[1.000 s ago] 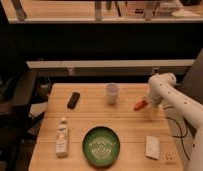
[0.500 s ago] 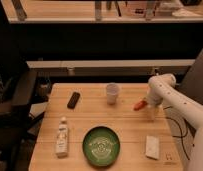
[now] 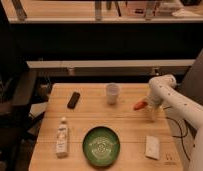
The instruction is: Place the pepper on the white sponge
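Lying left-to-right, your pepper [image 3: 140, 105] had not shifted, and your gripper [image 3: 151, 115] hung wide open, empty, just beside it

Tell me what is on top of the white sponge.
Nothing: the white sponge shows a bare top. The pepper lies farther back on the table, beside the tool. What is under the sponge is hidden.

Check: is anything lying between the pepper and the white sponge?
Nothing visible. Only bare table lies between the pepper and the white sponge. The pincer hangs close beside the pepper; the green plate sits well clear of that line.
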`<action>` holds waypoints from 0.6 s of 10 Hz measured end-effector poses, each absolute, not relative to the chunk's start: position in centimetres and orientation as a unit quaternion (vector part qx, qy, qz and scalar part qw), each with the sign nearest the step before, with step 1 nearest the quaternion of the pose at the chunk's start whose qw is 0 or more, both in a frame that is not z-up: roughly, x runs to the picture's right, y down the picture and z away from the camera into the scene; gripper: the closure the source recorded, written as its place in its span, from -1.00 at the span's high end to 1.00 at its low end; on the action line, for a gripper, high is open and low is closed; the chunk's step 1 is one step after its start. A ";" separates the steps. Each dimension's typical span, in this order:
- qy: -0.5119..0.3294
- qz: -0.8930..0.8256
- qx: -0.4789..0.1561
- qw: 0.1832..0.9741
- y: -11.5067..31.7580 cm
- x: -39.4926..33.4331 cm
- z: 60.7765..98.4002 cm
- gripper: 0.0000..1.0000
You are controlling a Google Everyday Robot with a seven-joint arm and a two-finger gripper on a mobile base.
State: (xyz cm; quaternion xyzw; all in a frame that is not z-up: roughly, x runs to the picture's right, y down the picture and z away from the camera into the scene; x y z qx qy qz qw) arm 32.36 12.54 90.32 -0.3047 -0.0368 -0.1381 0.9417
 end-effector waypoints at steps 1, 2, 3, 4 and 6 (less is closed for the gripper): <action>-0.036 -0.139 -0.305 0.941 12.6 32.5 90.3 0.60; -0.036 -0.140 -0.306 0.941 12.7 32.5 90.4 0.60; -0.035 -0.141 -0.307 0.941 12.8 32.5 90.4 0.60; -0.035 -0.142 -0.308 0.940 12.9 32.6 90.4 0.60; -0.033 -0.147 -0.309 0.939 13.2 32.8 90.3 0.60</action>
